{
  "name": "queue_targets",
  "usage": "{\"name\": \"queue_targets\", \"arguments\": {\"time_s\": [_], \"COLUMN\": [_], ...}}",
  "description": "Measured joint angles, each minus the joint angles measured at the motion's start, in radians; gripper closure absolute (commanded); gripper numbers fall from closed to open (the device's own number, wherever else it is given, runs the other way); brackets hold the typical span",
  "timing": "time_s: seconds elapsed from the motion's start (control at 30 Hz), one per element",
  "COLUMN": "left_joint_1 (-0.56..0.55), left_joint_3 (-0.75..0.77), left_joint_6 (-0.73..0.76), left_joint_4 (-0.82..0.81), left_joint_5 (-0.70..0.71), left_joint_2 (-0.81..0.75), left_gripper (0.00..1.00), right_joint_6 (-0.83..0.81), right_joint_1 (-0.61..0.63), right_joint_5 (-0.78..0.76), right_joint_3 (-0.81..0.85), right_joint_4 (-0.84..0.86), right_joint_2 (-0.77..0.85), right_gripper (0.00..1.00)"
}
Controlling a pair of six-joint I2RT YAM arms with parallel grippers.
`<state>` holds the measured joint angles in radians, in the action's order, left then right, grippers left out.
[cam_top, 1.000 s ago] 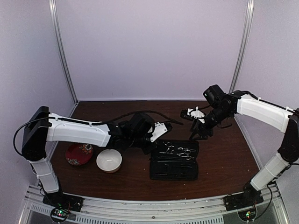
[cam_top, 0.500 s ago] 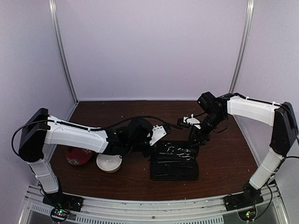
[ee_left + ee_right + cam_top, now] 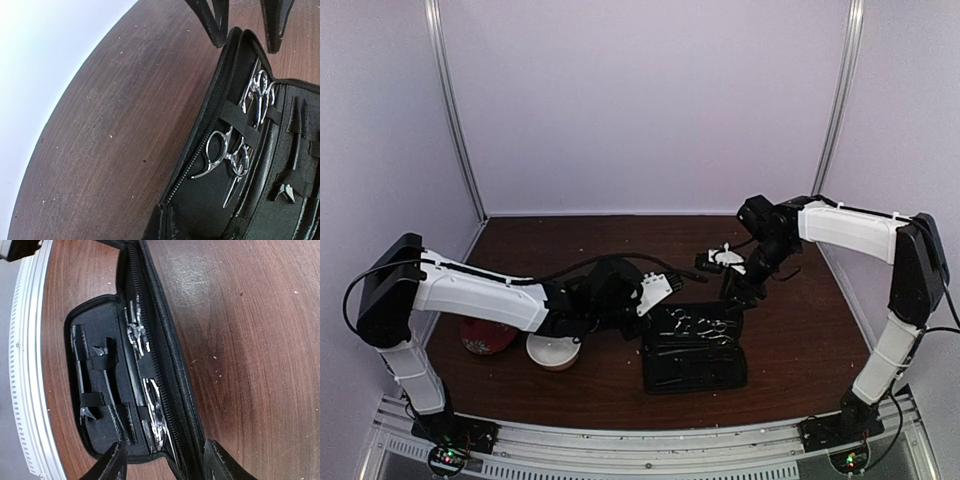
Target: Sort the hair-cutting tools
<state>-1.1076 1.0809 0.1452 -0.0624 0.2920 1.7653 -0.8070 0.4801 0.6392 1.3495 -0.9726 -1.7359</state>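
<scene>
A black pouch (image 3: pixel 692 352) lies open at mid table. Two silver scissors (image 3: pixel 705 325) sit under straps in its far half. They show in the left wrist view (image 3: pixel 227 155) (image 3: pixel 260 95) and in the right wrist view (image 3: pixel 155 415) (image 3: pixel 136 332). Thin black stick tools (image 3: pixel 107 390) are strapped in the other half. My right gripper (image 3: pixel 167 466) is open, its fingers straddling the pouch's end above the nearer scissors. It is at the pouch's far right corner in the top view (image 3: pixel 738 290). My left gripper (image 3: pixel 162 225) looks shut at the pouch's zipper edge, at the far left corner (image 3: pixel 648 305).
A white bowl (image 3: pixel 552 350) and a red dish (image 3: pixel 480 335) sit left of the pouch, under my left arm. The metal table rail (image 3: pixel 27 365) runs along the near edge.
My right gripper has moved down and left to the pouch's far right corner. My left gripper has edged closer to the pouch's left corner.
</scene>
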Motion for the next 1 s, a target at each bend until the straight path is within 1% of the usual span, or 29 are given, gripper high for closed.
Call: {"name": "queue_targets", "arguments": {"time_s": [0.2, 0.27, 0.37, 0.5, 0.63, 0.67, 0.77, 0.83, 0.9, 1.0], "left_joint_1": [-0.001, -0.003, -0.007, -0.011, -0.014, -0.014, -0.014, -0.018, -0.025, -0.058], "left_joint_3": [-0.006, -0.006, -0.006, -0.009, -0.021, -0.023, -0.027, -0.027, -0.029, -0.056], "left_joint_6": [0.0, 0.0, 0.0, 0.0, 0.0, 0.0, -0.008, -0.025, -0.045, -0.087], "left_joint_4": [-0.02, -0.02, -0.021, -0.022, -0.045, -0.05, -0.056, -0.057, -0.043, -0.01], "left_joint_5": [0.0, 0.001, 0.006, 0.017, 0.034, 0.039, 0.06, 0.079, 0.111, 0.162], "left_joint_2": [-0.01, -0.01, -0.01, -0.014, -0.02, -0.021, -0.021, -0.023, -0.042, -0.122], "left_gripper": [1.0, 1.0, 1.0, 1.0, 1.0, 0.98, 0.79, 0.7, 0.65, 0.61], "right_joint_6": [-0.045, -0.06, -0.079, -0.09, -0.103, -0.105, -0.106, -0.105, -0.102, -0.084], "right_joint_1": [0.002, 0.003, 0.008, 0.025, 0.042, 0.046, 0.058, 0.075, 0.104, 0.19], "right_joint_5": [-0.036, -0.046, -0.053, -0.055, -0.051, -0.049, -0.043, -0.04, -0.045, -0.062], "right_joint_3": [0.026, 0.062, 0.127, 0.128, 0.11, 0.103, 0.064, 0.015, -0.029, -0.105], "right_joint_4": [-0.029, -0.046, -0.075, -0.107, -0.139, -0.143, -0.142, -0.132, -0.129, -0.103], "right_joint_2": [0.047, 0.024, -0.05, -0.109, -0.106, -0.103, -0.079, -0.035, 0.012, 0.093], "right_gripper": [0.41, 0.42, 0.43, 0.45, 0.47, 0.47, 0.47, 0.47, 0.47, 0.47]}}
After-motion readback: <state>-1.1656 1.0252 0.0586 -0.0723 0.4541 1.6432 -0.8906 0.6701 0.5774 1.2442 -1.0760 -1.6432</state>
